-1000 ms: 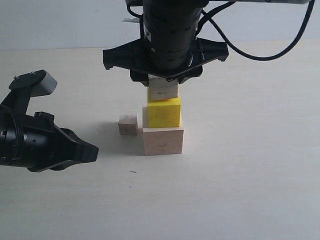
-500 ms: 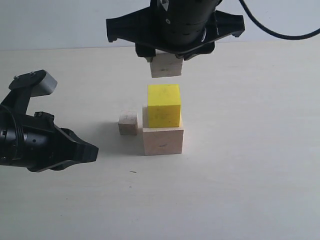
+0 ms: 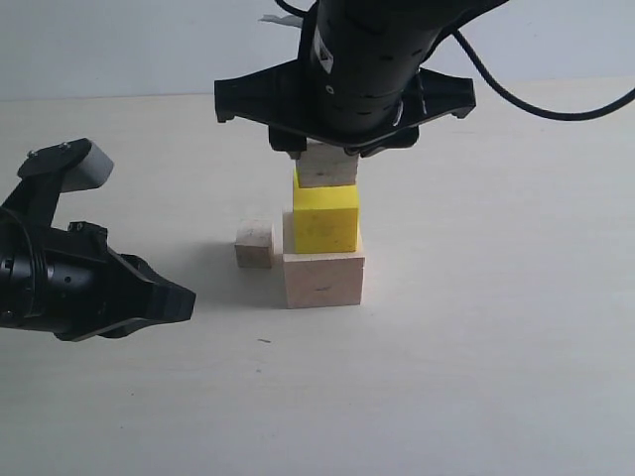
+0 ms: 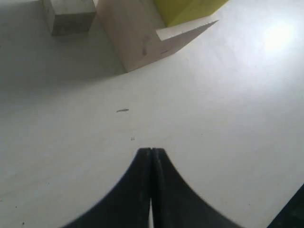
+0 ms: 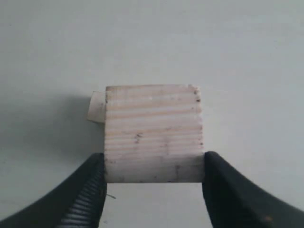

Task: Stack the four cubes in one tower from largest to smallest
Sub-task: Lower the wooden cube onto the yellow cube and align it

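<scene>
The large pale wood cube stands on the table with the yellow cube on top. My right gripper is shut on the medium pale wood cube, which sits at the yellow cube's top face; I cannot tell if they touch. In the right wrist view the medium cube fills the gap between the fingers and hides the yellow cube. The small pale wood cube lies on the table just left of the stack. My left gripper is shut and empty, well left of the cubes.
The pale tabletop spreads around the stack. The left wrist view shows the small cube, the large cube and a corner of the yellow cube ahead of the gripper.
The right gripper lifted the medium cube well above the yellow cube, then brought it back down to the yellow cube's top. The left arm has not moved.
</scene>
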